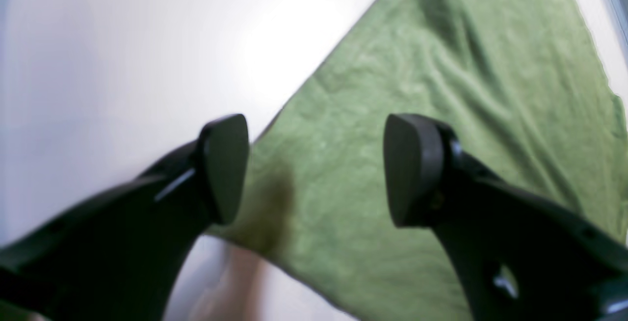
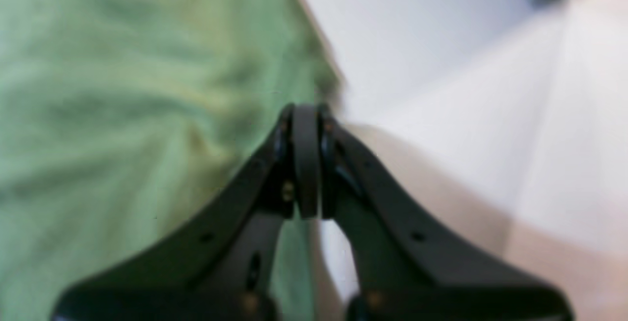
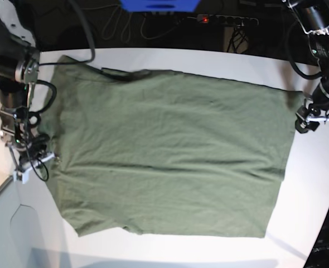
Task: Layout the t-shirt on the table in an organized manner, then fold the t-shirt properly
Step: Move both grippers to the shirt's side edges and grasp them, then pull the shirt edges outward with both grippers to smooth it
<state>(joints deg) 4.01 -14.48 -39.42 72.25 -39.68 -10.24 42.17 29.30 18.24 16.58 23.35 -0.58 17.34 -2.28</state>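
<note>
On the white table [image 3: 315, 184], olive t-shirt [image 3: 170, 151] spread flat; left pincer [image 1: 314, 169] wide, right pincer [image 2: 306, 115] closed on shirt's left edge.

T-shirt [image 3: 170, 151] lies spread flat on table [image 3: 312, 184], collar end twd view's left, hem twd right. Right arm [image 3: 17, 111] over shirt's left edge; left arm [image 3: 320, 95] just beside shirt's upper-right corner. Power strip [image 3: 226, 20] beyond shirt's far side.

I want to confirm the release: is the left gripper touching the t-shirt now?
Apart. The left wrist view shows the left gripper open, with the t-shirt lying below between the fingers.
</note>
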